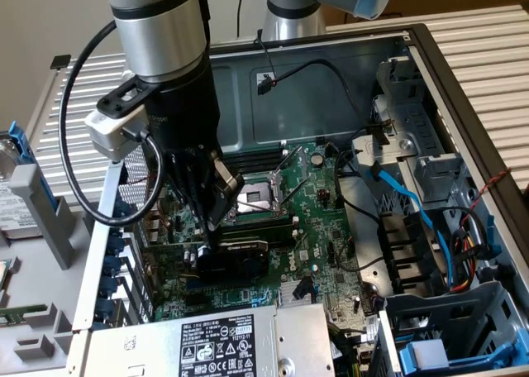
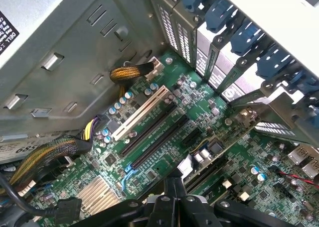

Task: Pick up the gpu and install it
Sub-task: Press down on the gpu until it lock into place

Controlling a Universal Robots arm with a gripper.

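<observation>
Stickers cover the grey metal box (image 1: 248, 340) that sits closest in the exterior view. Just past it lies the big green board (image 1: 322, 245), flat on the floor of the open computer case (image 1: 430, 54).

The gpu (image 1: 235, 263) is a small dark card on that board, just beyond the grey box. It sits near the row of blue clips (image 1: 111, 261) on the exterior view's left. The claw (image 1: 211, 238) reaches straight down onto it. The claw's fingers are pressed together, and their tips meet the top of the gpu. I cannot tell if they pinch it or only touch it.

Right behind the claw is a square silver socket (image 1: 260, 199) in the middle of the board. A light blue flat cable (image 1: 413, 203) runs down the exterior view's right side, beside black wires. Farthest back stands the grey wall (image 1: 314, 104) of the case, with a thin black wire hanging on it.

The thick silver and black arm (image 1: 157, 30) comes down from above, with a black cord looped beside it.

In the wrist view, one long white slot (image 2: 142, 112) and two long black slots (image 2: 154, 132) lie side by side on the board, with nothing plugged into them.
</observation>
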